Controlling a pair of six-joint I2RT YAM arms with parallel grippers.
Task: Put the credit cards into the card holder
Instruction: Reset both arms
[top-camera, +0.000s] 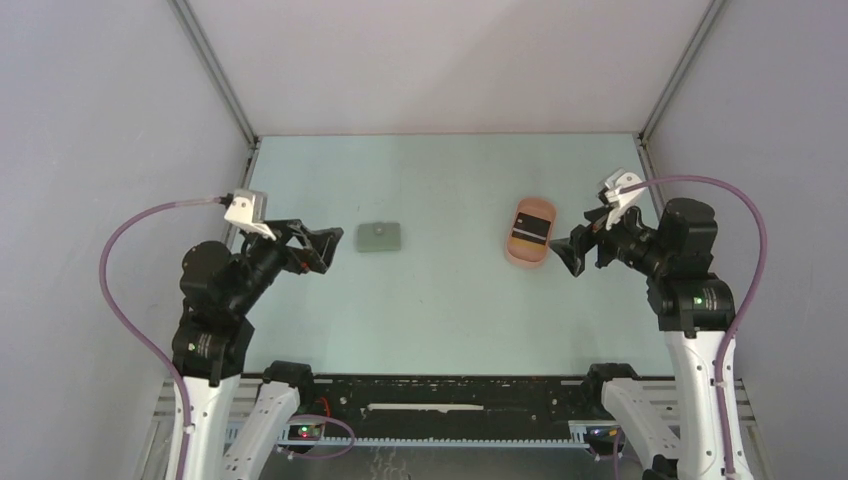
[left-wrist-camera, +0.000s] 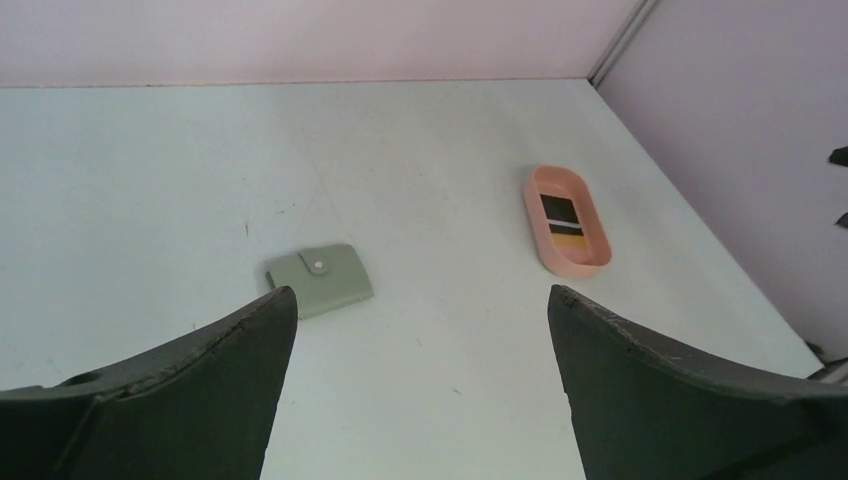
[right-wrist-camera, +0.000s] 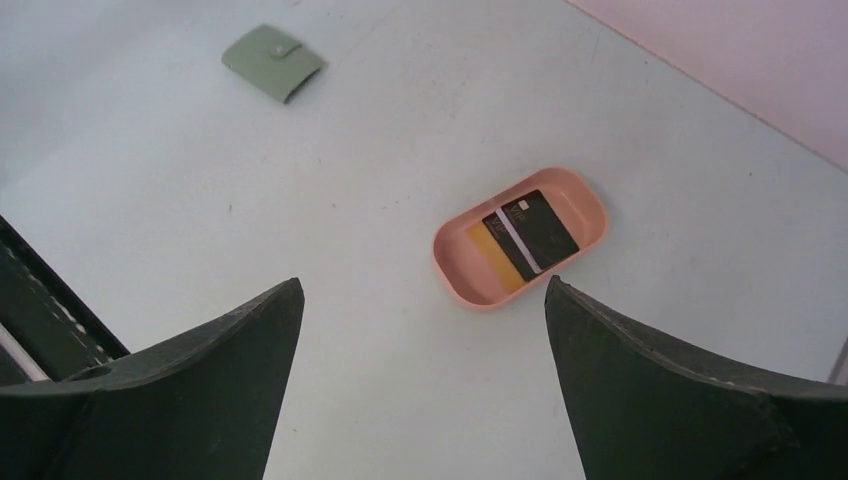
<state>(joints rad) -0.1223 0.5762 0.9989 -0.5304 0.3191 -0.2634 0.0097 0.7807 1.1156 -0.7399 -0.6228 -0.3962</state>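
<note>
Top external view: the card holder (top-camera: 379, 237) lies flat and shut on the table (top-camera: 440, 320), a little left of the middle, about halfway between the near and far edges. Well apart from it, toward the right edge, sits a salmon-pink oval tray (top-camera: 510, 250) with the credit cards (top-camera: 530, 228) inside it. The left gripper (top-camera: 322, 249) hangs above the table near the left edge, pointing at the card holder, with its fingers spread and nothing between them. The right gripper (top-camera: 567, 252) hangs just beside the tray on its right-edge side, its fingers also spread and empty.

Left wrist view: the left gripper (left-wrist-camera: 420, 292) has its two dark fingers wide apart, with only bare table between them. The card holder (left-wrist-camera: 320, 279) lies just past the left finger, its flap closed by a small pale snap. The tray (left-wrist-camera: 585, 268) stands farther off near the right edge, and the credit cards (left-wrist-camera: 560, 218) lie flat on its floor: a black one with a white stripe, and an orange-yellow part showing at its end.

Right wrist view: the right gripper (right-wrist-camera: 420, 285) has its fingers far apart and holds nothing. The tray (right-wrist-camera: 440, 262) lies just ahead, between the fingertips. In it the black striped card of the credit cards (right-wrist-camera: 525, 235) overlaps an orange-yellow one. The card holder (right-wrist-camera: 272, 62) lies well beyond, closed.
</note>
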